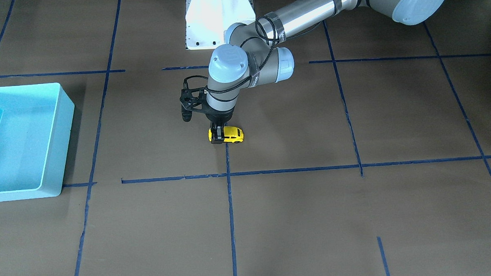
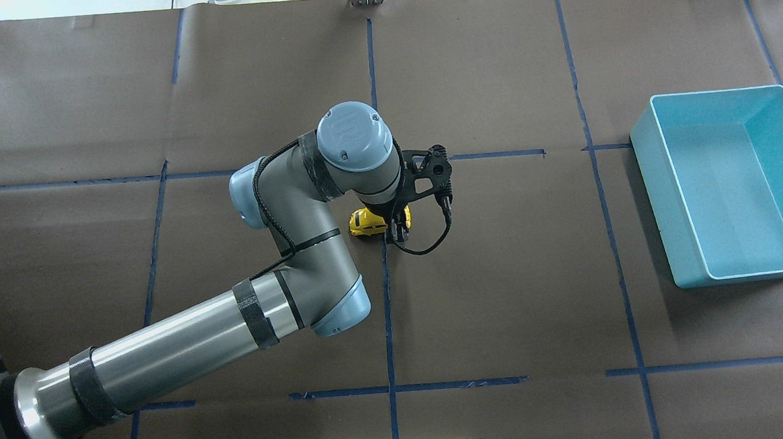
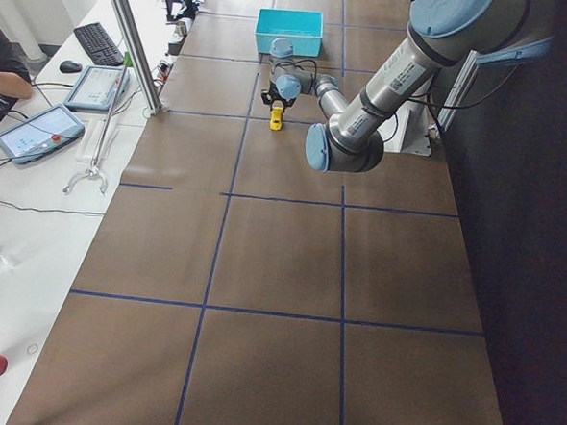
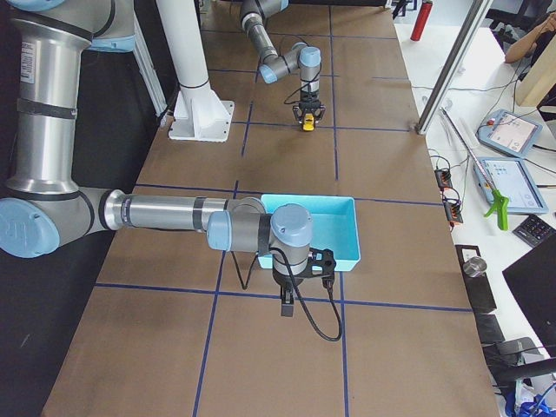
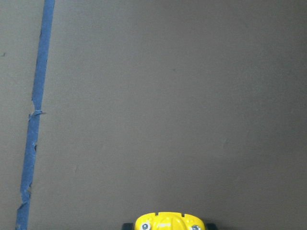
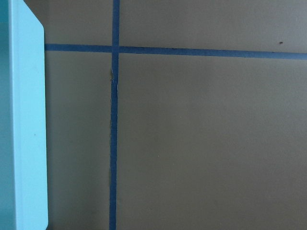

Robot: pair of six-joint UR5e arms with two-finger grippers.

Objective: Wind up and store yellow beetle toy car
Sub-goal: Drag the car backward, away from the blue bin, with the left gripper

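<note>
The yellow beetle toy car (image 1: 233, 134) stands on its wheels on the brown table, near the middle. It also shows in the overhead view (image 2: 364, 223), and its end shows at the bottom edge of the left wrist view (image 5: 165, 222). My left gripper (image 1: 218, 134) points straight down and is shut on one end of the car (image 2: 397, 224). My right gripper (image 4: 287, 306) shows only in the exterior right view. It hangs low over the table just beside the light blue bin (image 4: 334, 217), and I cannot tell whether it is open or shut.
The light blue bin (image 2: 651, 181) sits on the robot's right side of the table, with nothing in it (image 1: 67, 119). Its wall fills the left edge of the right wrist view (image 6: 24, 134). Blue tape lines cross the table. The robot's white base (image 1: 219, 20) is behind the car.
</note>
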